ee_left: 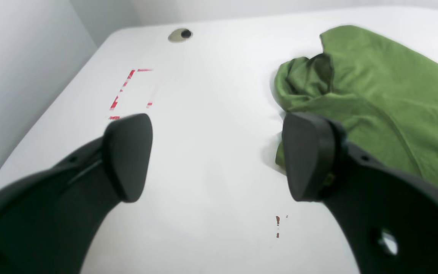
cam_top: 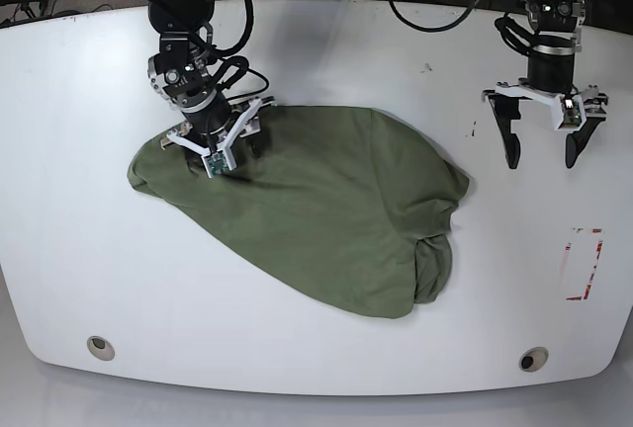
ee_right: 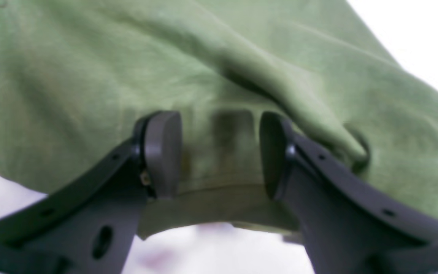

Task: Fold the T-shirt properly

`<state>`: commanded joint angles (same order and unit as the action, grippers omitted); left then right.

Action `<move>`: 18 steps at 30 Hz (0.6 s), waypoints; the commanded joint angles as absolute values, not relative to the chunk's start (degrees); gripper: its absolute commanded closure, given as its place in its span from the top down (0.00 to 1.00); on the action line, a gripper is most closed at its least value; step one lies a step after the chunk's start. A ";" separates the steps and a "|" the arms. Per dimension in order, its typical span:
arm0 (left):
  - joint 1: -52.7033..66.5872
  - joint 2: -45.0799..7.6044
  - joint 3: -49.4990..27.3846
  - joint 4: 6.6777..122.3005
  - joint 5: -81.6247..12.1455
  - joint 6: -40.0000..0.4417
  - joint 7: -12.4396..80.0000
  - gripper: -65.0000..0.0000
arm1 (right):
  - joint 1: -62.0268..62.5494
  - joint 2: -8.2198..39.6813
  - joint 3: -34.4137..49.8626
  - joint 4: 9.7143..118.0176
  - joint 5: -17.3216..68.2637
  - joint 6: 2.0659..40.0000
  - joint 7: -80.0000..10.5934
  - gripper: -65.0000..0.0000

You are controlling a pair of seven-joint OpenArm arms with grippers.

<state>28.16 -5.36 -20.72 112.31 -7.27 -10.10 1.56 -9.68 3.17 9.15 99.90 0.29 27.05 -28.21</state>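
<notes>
While spread wide over the table, left gripper empty; right gripper jaws part-open, straddling T-shirt cloth.

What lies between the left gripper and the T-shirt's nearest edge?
Only bare white table separates the left gripper from the T-shirt, as the base view shows.

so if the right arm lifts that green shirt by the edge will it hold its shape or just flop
Likely flop: the T-shirt lies bunched in soft folds. It would probably drape and drag rather than lift whole, since most of it spreads beyond the right gripper. It looks light, with fingers straddling thin cloth.
</notes>
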 joint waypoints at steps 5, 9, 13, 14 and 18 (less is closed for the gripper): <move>27.93 -5.26 -20.61 111.91 -7.32 -10.12 1.54 0.77 | -10.50 3.48 11.47 100.31 4.01 29.78 -29.09 0.14; 27.88 -5.19 -20.64 111.93 -7.20 -9.99 1.59 0.77 | -10.82 3.83 12.75 99.63 5.27 30.67 -29.09 0.03; 27.61 -5.34 -20.48 112.55 -7.21 -10.10 1.52 0.77 | -8.66 4.00 12.60 93.55 4.53 30.01 -27.71 0.00; 27.57 -5.34 -20.48 112.62 -7.21 -10.08 1.51 0.77 | -8.24 4.06 12.41 92.77 4.34 29.90 -27.71 0.00; 27.56 -5.39 -20.50 112.66 -7.24 -10.15 1.47 0.77 | -6.98 4.36 12.10 90.30 4.03 29.70 -27.64 0.00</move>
<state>27.56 -5.39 -20.50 112.66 -7.24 -10.15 1.47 -6.98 4.36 12.10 90.30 4.03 29.70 -27.64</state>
